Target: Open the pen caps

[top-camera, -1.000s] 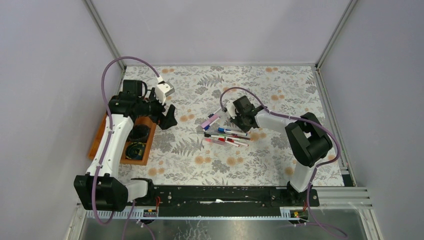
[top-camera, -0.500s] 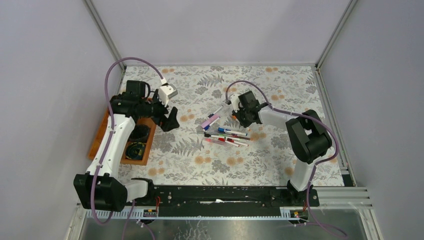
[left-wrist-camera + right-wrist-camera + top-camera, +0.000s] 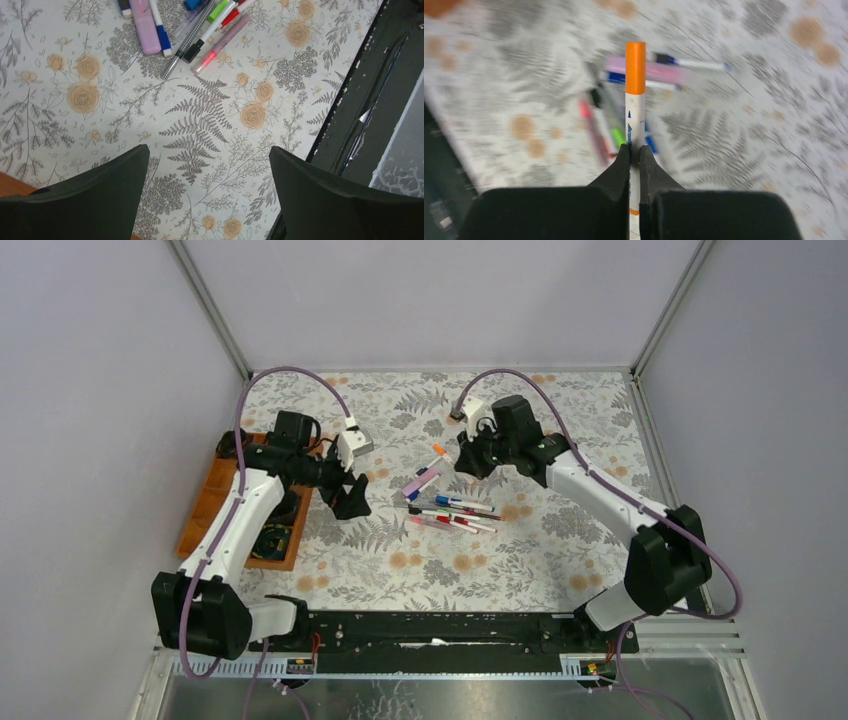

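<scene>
wooden tray [image 3: 203, 505] at left frame holds dark round pots [image 3: 268, 540]. my right gripper [image 3: 634, 150] pinches a pen [image 3: 634, 117], long axis vertical in the wrist view, orange cap [image 3: 635, 67] uppermost, near the other pens [image 3: 455, 508] mid-frame. i keep the left gripper [image 3: 207, 155] spread wide.

We count two grippers, the left gripper [image 3: 350, 504] and the right gripper [image 3: 460, 462], and one wooden tray [image 3: 197, 523] at the frame's left. One orange-capped pen [image 3: 634, 120] is apart from the rest. The pile of pens [image 3: 190, 36] holds about eight, overlapping too much for a firm count.
</scene>
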You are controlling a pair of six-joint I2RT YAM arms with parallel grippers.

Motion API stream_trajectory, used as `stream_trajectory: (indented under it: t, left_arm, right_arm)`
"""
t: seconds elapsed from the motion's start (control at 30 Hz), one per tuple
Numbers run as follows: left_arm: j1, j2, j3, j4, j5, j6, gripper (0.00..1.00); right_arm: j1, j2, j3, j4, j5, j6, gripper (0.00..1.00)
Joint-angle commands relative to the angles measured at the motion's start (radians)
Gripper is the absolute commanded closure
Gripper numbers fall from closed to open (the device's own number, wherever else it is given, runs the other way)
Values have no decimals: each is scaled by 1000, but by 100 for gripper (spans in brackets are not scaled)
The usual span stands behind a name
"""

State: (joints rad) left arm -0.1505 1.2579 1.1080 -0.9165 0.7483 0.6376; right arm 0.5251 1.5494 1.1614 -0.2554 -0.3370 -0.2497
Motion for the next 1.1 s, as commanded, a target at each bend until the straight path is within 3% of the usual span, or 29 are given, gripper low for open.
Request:
stream_trajectory:
  t: [0.0,0.13,0.3,0.6,1.07]
  left_arm:
    - [-24,-27,-26,-8,90,106,1]
    - [-65,-33,-22,-8,108,147,1]
    - [-97,-47,-13,30,145,161,1]
    - [-150,-13,24,6,155,280,7]
    - [-206,7,4,-62,183,450,26]
  right_arm:
    - [43,-53,42,-75,-361,137,100]
    - [56,-41,37,-52,-518,242,100]
    - [86,-15,51,-25,-587,311,100]
    - [129,144,214,-277,-655,193,100]
    - [165,278,357,-432,-698,119,100]
